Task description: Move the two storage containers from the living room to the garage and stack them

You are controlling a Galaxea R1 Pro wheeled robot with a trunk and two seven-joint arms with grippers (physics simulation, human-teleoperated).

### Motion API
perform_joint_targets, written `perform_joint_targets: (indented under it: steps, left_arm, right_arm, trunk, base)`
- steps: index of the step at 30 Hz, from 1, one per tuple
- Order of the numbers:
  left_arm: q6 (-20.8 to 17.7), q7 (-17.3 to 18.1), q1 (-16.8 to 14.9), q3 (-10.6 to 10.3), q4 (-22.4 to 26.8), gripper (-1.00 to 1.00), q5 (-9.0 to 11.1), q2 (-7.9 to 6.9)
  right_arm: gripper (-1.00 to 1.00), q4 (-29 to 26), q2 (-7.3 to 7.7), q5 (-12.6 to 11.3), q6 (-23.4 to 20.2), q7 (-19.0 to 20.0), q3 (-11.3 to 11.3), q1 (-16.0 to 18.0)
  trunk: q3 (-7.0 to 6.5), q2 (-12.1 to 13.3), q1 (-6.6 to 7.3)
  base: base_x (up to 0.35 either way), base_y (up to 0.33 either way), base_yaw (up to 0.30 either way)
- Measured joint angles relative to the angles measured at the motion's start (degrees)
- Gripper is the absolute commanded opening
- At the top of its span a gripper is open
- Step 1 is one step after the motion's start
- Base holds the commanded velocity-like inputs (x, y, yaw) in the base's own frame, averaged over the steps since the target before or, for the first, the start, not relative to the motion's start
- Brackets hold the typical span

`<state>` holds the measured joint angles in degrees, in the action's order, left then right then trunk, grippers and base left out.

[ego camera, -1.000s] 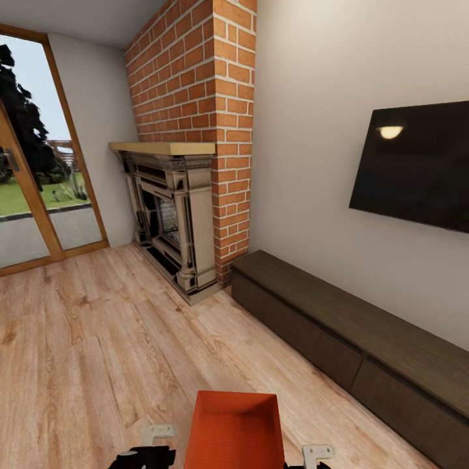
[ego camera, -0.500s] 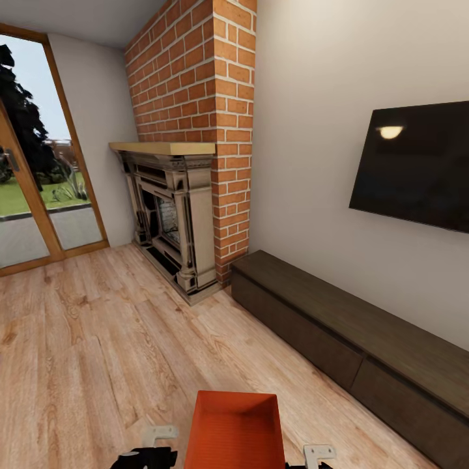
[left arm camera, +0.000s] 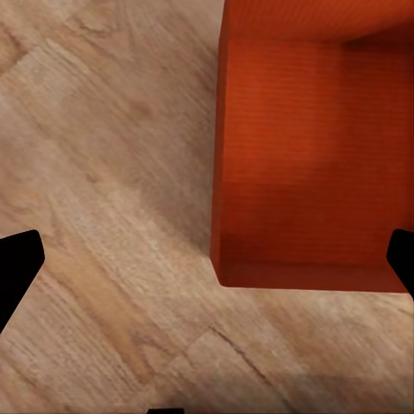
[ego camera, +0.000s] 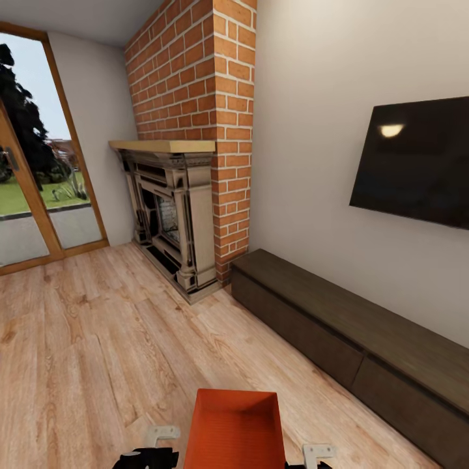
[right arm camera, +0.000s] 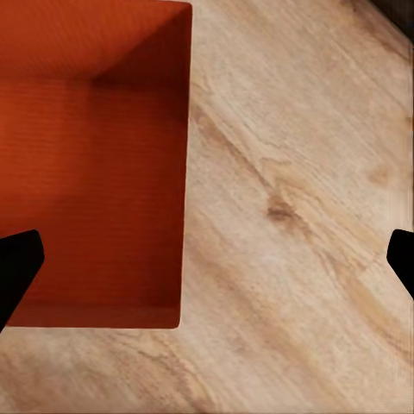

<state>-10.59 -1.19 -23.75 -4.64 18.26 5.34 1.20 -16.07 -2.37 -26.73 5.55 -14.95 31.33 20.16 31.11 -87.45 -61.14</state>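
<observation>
Wood plank floor under us. We see one storage container, orange-red, open side up, long axis running away from us twd the wall, between both wrists. Left gripper fingers spread wide, right gripper too, neither touching it. Further: dark low cabinet, fireplace, brick chimney, TV, glass doors.

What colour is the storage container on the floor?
Orange-red, with fine ribbing; the storage container shows best in the left wrist view.
</observation>
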Motion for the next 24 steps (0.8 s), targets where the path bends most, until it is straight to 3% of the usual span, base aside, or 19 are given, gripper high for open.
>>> perform_joint_targets:
  steps: [8, 24]
  left_arm:
    - [0.0, 0.1, 0.0, 0.0, 0.0, 1.0, 0.0, -0.01]
    - [0.0, 0.1, 0.0, 0.0, 0.8, 1.0, 0.1, 0.02]
  right_arm:
    - [1.0, -1.8, -0.61, 0.0, -0.1, -8.7, 0.0, 0.0]
    - [1.0, -2.0, -0.63, 0.1, -0.1, -8.4, 0.1, 0.0]
  trunk:
    - [1.45, -3.2, -1.76]
    - [5.59, -9.6, -5.27]
  base:
    - [0.0, 0.0, 0.0]
    - [0.0, 0.0, 0.0]
